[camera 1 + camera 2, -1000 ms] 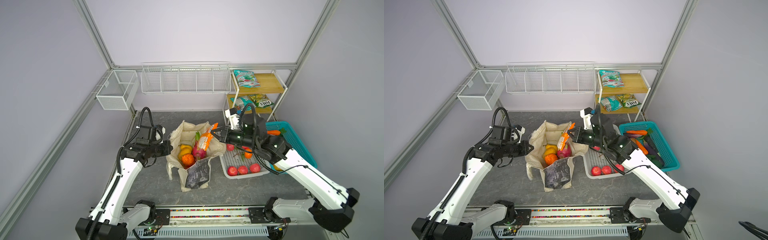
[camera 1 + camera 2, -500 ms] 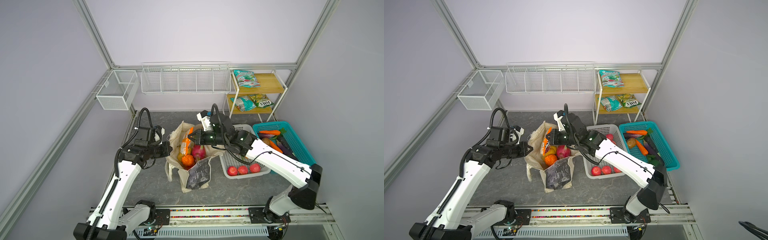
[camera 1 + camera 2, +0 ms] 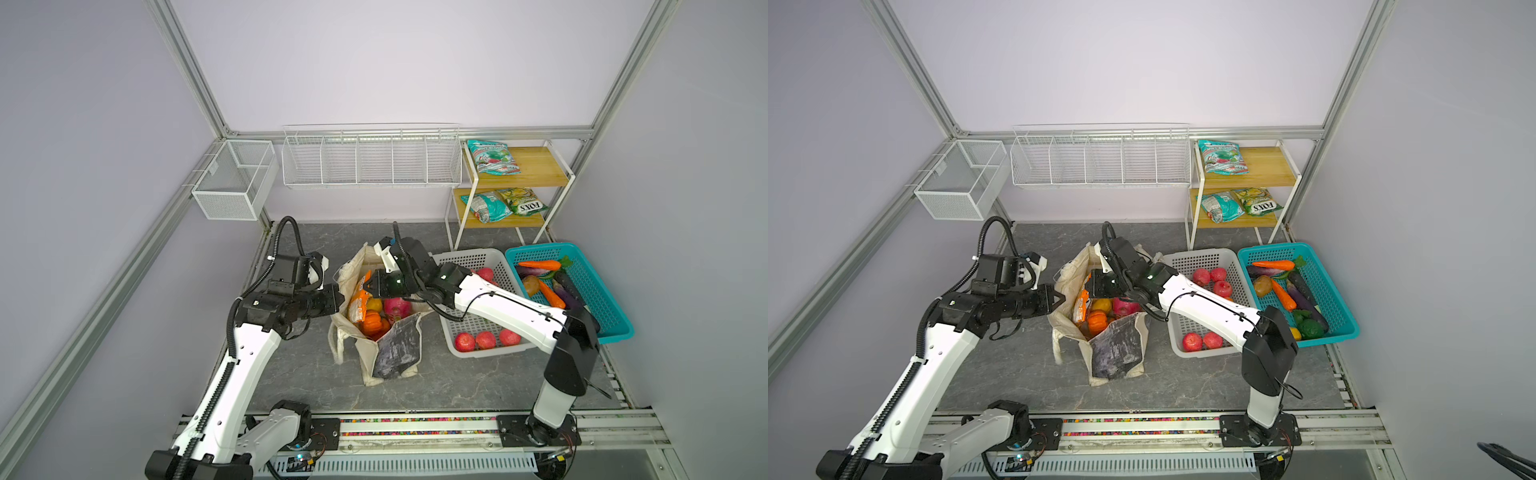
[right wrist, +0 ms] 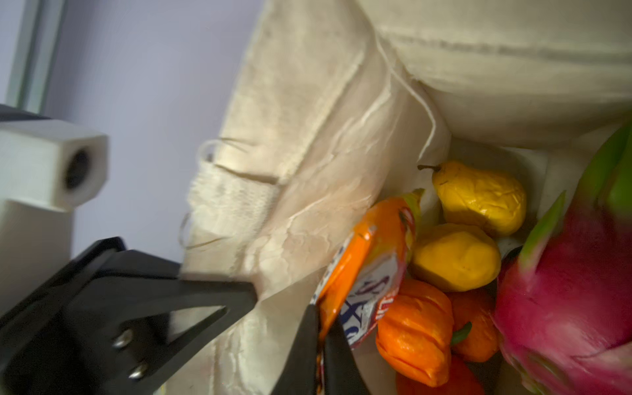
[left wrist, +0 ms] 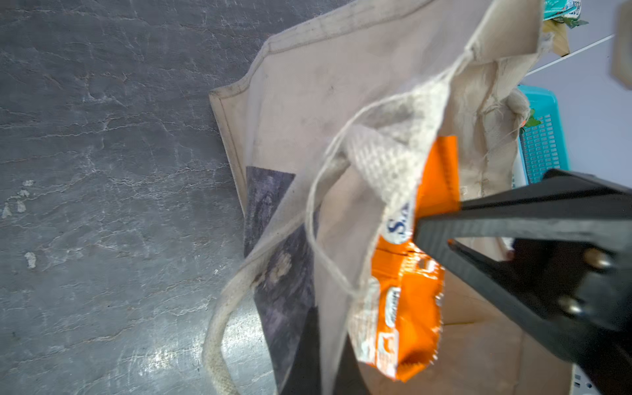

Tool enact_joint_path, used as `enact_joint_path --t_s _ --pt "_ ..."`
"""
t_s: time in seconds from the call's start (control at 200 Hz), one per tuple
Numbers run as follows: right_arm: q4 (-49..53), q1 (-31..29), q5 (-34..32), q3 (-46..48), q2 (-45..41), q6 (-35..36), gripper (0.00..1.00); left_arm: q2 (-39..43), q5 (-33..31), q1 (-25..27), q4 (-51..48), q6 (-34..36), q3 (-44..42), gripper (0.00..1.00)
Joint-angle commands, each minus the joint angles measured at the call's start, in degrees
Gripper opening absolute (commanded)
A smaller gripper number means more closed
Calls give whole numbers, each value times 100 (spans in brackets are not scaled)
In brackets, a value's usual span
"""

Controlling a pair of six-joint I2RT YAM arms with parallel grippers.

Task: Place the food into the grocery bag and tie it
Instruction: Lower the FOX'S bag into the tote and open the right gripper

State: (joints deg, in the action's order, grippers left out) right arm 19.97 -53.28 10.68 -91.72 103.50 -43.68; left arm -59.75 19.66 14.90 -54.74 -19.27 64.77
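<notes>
At my right pincer I count one tote holding one orange snack packet, one dragon fruit, one yellow pear, one rounder yellow fruit and at least one orange fruit. Back along that pincer's arm stand one white basket showing five red fruits and one teal basket showing two carrots. Well beyond the pincer are three snack bags on one shelf rack and two wire baskets.

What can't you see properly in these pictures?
Snack packet name, left wrist view: grocery bag cloth and right gripper cover most letters.
Dragon fruit, right wrist view: blurred, cut off by the edge.
Teal shelf packet writing, in a top view: too small.
</notes>
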Motion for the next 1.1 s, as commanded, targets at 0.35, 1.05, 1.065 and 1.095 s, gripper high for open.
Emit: enact_joint_path --t_s 0.35,1.05,1.065,1.095 --pt "791 -32 -775 -431 -313 629 53 134 147 -31 -142 63 140 0" --pt "2145 779 -2205 828 -2382 1464 79 245 289 -29 72 -215 -94 0" --pt "2132 836 -2179 925 -2421 1460 80 237 285 -26 83 -230 -110 0" --pt "2103 934 -2124 1098 -2484 1450 80 236 306 -29 103 -255 -137 0"
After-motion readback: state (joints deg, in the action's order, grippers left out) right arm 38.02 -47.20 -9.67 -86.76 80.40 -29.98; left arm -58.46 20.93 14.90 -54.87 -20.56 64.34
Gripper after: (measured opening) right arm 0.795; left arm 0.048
